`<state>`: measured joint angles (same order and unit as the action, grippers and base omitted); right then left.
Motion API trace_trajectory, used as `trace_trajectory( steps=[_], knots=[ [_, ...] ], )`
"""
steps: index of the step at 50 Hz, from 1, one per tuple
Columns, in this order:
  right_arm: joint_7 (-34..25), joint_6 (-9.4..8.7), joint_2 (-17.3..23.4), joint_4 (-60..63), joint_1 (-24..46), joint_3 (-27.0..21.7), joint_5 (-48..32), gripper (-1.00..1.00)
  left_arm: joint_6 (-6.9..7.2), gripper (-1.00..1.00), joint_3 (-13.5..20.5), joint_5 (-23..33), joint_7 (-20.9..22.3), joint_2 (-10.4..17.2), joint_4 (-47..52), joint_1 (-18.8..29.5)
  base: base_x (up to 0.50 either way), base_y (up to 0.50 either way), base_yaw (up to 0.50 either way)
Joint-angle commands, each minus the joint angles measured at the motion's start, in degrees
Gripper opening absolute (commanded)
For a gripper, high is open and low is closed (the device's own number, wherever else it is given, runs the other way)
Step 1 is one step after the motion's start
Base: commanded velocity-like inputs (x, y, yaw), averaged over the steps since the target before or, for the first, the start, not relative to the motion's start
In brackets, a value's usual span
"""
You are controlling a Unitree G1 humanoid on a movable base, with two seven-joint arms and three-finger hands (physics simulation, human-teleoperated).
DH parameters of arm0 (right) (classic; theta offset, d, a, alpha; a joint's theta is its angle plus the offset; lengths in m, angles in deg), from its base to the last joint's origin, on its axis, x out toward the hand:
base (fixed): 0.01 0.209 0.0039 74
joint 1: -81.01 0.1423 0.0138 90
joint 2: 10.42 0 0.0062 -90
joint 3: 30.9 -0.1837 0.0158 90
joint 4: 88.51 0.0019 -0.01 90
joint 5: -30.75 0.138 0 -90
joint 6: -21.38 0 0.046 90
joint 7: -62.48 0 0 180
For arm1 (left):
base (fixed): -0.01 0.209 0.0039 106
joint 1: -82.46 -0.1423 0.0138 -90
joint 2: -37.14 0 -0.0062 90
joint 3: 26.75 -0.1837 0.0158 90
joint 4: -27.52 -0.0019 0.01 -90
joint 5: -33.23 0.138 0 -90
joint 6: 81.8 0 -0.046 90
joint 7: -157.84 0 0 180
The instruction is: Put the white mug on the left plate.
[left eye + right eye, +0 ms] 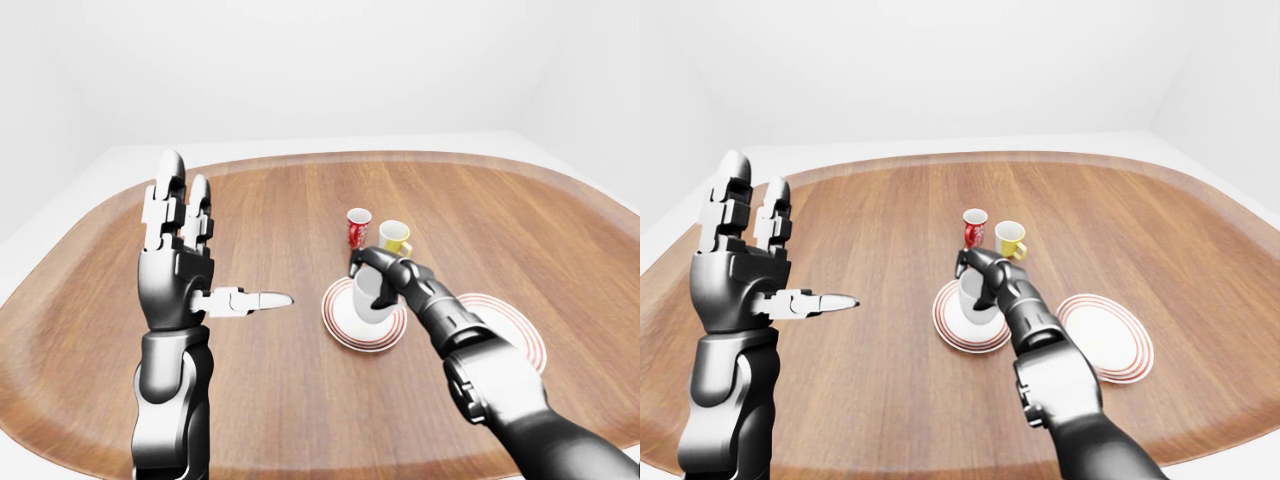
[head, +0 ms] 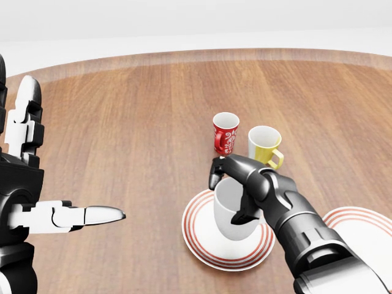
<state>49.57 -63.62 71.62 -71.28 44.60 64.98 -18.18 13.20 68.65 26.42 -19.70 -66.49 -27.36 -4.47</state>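
Bright, even sim render; soft faint shadows, no glare/blur, slight wide-angle edge stretch.

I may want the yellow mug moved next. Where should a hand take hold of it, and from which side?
Grip the yellow mug round its body from above or from the head view's right. It stands upright with its handle toward lower right, and the red mug stands close on its left.

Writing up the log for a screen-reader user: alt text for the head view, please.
The right robot hand grips the white mug from above, upright over the left plate, a red-ringed white plate on a wooden table. A red mug and a yellow mug stand above the plate; the left robot hand is open at the left edge.
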Motion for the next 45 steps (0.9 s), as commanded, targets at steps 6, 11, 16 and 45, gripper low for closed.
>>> trace_trajectory(
  steps=[6, 11, 16, 45],
  knots=[
    [2.9, 0.00, -0.7, -0.7, -0.3, -1.1, -6.5, -1.00, 0.00, 0.97, 0.1, -0.1, 0.0, 0.0, 0.3, 0.0, 0.00, 0.00, 0.00],
    [3.4, 0.00, -0.7, -0.9, -0.6, -1.1, -6.7, -1.00, 0.00, 0.97, 0.0, 0.0, 0.1, 0.0, 0.3, 0.0, 0.00, 0.00, 0.00],
    [3.7, 0.00, -0.7, -1.2, -0.7, -1.2, -6.7, -1.00, 0.00, 0.97, -0.1, 0.0, 0.1, 0.0, 0.2, 0.0, 0.00, 0.00, 0.00],
    [4.2, 0.00, -1.0, -1.8, -1.1, -1.0, -7.7, -1.00, 0.00, 0.97, 0.4, -0.3, 0.0, 0.2, -0.1, 0.5, 0.00, 0.00, 0.00]
  ],
)
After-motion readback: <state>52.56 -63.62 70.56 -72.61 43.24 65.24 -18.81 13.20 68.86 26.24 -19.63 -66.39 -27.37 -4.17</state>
